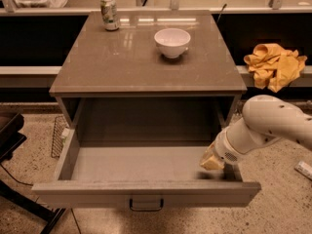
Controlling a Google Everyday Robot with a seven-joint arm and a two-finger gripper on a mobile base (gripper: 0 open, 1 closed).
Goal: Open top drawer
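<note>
The top drawer (146, 193) of the grey-taupe cabinet stands pulled far out toward me, its deep grey inside bare. Its small black bar handle (146, 204) sits at the middle of the front panel. My white arm comes in from the right, and the gripper (212, 160) hangs over the drawer's right front corner, just inside the right side wall, away from the handle.
On the cabinet top (122, 57) stand a white bowl (172, 42) and a can (109, 13) at the back left. A yellow cloth (274, 65) lies on the ledge at the right. A dark chair part (9, 135) is at the left, and a wire rack (58, 136) leans beside the cabinet.
</note>
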